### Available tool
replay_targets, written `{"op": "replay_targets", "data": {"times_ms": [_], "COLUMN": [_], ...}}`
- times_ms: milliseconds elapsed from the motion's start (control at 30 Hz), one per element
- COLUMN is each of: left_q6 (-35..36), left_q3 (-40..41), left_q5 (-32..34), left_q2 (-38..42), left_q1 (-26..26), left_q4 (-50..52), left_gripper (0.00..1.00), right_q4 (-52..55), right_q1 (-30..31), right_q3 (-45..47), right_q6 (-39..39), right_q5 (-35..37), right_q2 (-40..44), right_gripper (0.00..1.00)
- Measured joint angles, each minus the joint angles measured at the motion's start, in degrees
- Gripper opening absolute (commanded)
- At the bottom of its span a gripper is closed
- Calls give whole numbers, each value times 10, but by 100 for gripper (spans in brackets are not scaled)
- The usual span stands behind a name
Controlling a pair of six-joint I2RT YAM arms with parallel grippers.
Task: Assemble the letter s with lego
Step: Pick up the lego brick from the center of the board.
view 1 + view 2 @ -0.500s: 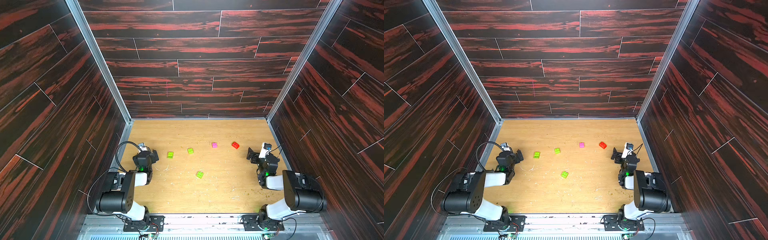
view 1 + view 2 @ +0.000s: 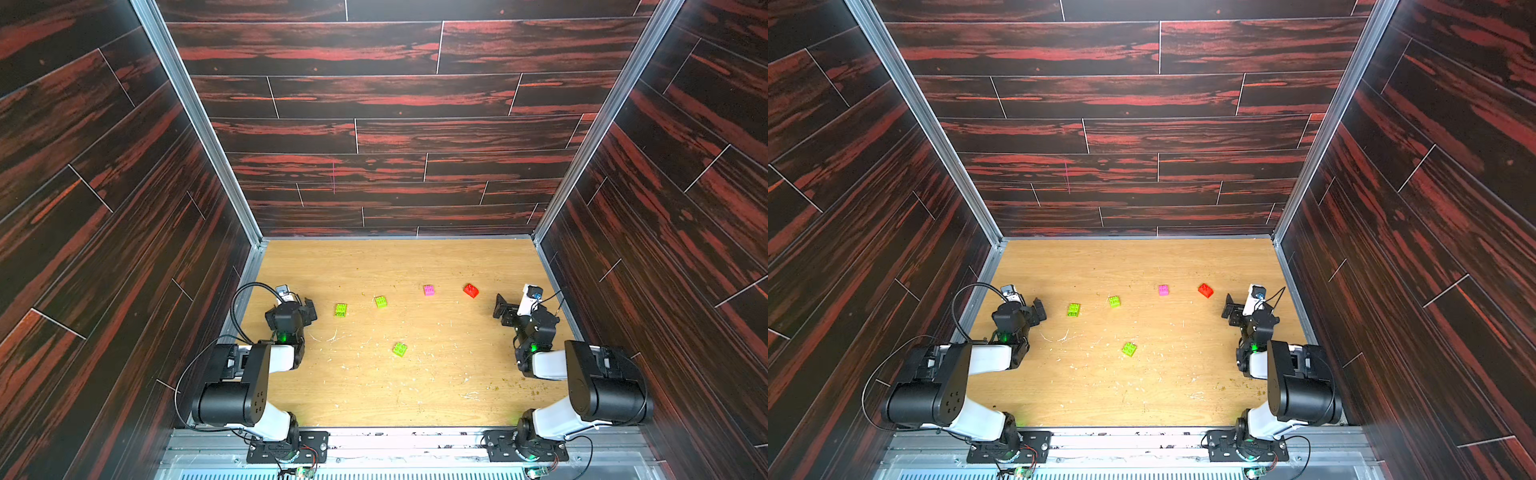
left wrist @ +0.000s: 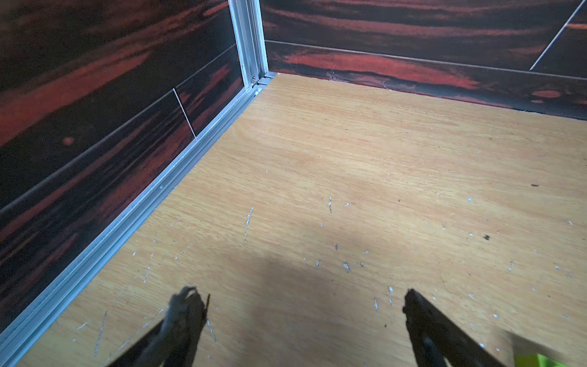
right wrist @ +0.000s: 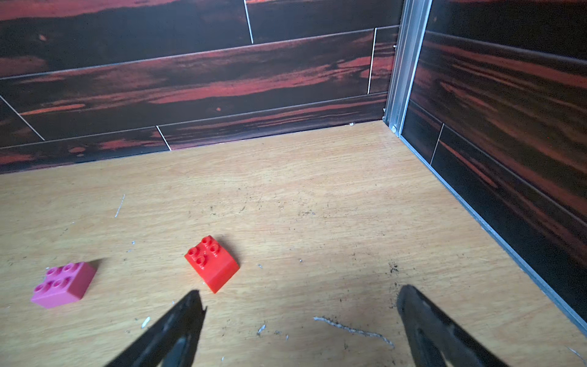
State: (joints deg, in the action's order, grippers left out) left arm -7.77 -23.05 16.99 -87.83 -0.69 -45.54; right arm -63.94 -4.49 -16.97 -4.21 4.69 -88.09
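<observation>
With your right gripper (image 4: 298, 298) spread wide and empty, like the left gripper (image 3: 298, 295), shift it sideways to straddle the small red studded plastic brick (image 4: 211, 262) squarely before lowering, because that brick sits on the light wooden tabletop (image 4: 333, 190) just ahead, outside one fingertip, with the pink studded plastic brick (image 4: 63, 284) beyond it.

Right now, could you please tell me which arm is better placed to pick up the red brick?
The right. The right gripper is open, with the red brick just beyond one fingertip; the left gripper, also open, sits by a lime green brick, far from the red one.
</observation>
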Motion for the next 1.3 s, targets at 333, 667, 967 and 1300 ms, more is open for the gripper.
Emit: {"op": "replay_targets", "data": {"times_ms": [333,667,967,1300], "left_q6": [1,11,-4,30], "left_q3": [0,-42,-181,-209], "left_q5": [0,-23,-127,-249], "left_q2": [0,70,228,265], "left_q1": [0,0,-1,13], "left_q4": [0,119,395,636], "left_gripper": [100,100,100,100], "right_q4": [0,77,289,540], "right_q1": [0,0,9,107], "right_q3": [0,-6,-106,-210], "right_q6": [0,15,42,105], "right_q5": [-1,-42,-171,-284], "right_q2": [0,70,222,270], "right_gripper": [98,98,98,98]}}
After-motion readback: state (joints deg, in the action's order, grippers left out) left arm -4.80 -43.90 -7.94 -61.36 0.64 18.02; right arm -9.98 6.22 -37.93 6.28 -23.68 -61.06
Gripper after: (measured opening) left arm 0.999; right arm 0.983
